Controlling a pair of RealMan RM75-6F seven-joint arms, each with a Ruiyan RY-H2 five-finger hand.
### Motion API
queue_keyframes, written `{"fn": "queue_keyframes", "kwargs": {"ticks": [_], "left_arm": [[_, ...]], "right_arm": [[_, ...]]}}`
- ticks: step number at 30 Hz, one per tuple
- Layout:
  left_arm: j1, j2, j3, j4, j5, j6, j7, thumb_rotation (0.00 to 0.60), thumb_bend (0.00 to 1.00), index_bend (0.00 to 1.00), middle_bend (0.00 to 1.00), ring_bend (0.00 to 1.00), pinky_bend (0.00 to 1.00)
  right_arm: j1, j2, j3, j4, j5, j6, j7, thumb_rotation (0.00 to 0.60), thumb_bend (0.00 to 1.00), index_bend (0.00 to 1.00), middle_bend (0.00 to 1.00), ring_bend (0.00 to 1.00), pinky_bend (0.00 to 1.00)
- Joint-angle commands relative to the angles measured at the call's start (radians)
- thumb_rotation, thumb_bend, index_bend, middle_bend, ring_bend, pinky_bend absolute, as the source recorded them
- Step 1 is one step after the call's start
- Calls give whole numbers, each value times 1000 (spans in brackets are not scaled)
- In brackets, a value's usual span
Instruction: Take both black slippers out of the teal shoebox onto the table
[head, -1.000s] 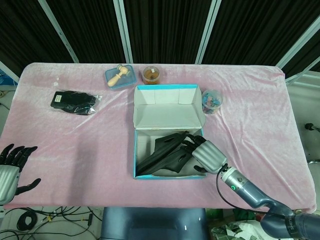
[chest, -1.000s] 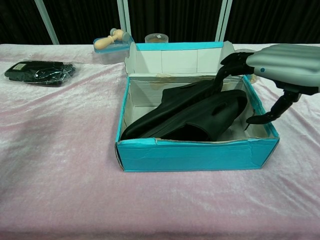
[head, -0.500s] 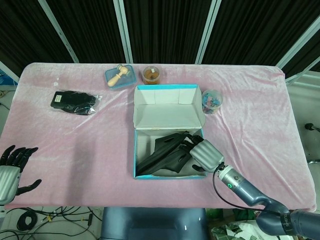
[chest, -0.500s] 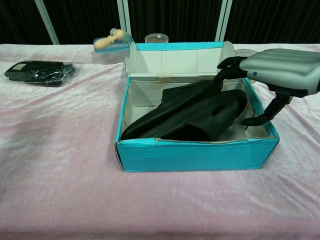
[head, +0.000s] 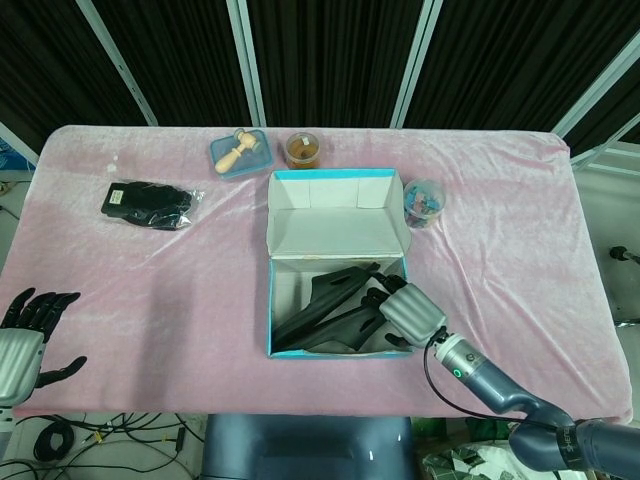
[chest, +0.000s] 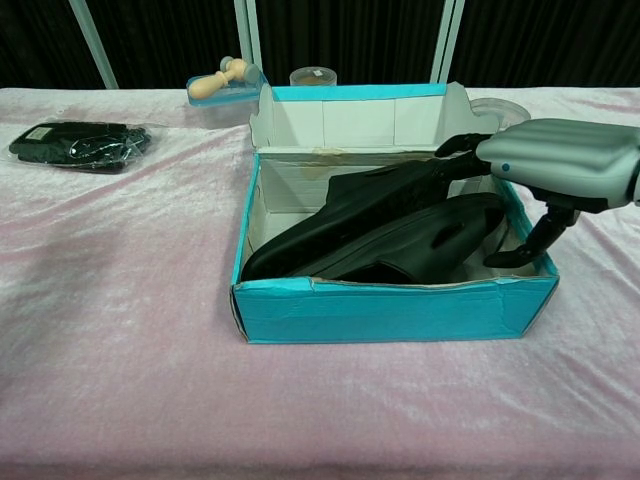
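Right hand (chest: 545, 170) reaches into the teal shoebox (chest: 390, 305) with fingers curled over the raised end of one of the two black slippers (chest: 380, 225), apparently gripping it for a lift onto the table (head: 150, 290), while the left hand (head: 25, 335) waits spread and empty.

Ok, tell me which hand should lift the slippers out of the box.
The right hand. Its fingers already reach into the teal box at the slippers. The left hand hangs off the table's near left corner, far from the box.
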Motion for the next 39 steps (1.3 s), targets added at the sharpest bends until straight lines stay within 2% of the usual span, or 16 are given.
{"fn": "queue_keyframes", "kwargs": {"ticks": [1,7,9,13,15,30,39], "left_arm": [[1,-1,0,2,-3,-1,-2,600,0,152,196,139,79],[3,-5,3,14,-7,-3,-14,600,0,152,196,139,79],[4,-6,3,17,-9,-3,-17,600,0,152,196,139,79],[6,-6,3,21,-8,3,-24,600,0,152,195,139,79],[8,-7,3,23,-8,6,-26,600,0,151,195,139,78],[3,-17,2,26,-3,5,-32,600,0,152,194,139,79],[-5,-18,9,13,5,-13,-10,600,0,152,194,139,78]], "right_arm": [[7,-9,2,6,4,-6,-2,600,153,328,281,70,189],[24,-44,10,35,16,-19,5,600,153,355,319,100,189],[26,-55,10,44,16,-19,7,600,167,399,363,135,191],[22,-66,10,58,-14,16,15,600,231,557,509,281,234],[15,-58,12,50,-37,49,27,600,233,586,534,302,239],[-33,106,44,-89,-126,212,143,600,233,591,533,305,239],[-80,209,74,-104,-104,289,218,600,233,591,530,304,239]]}}
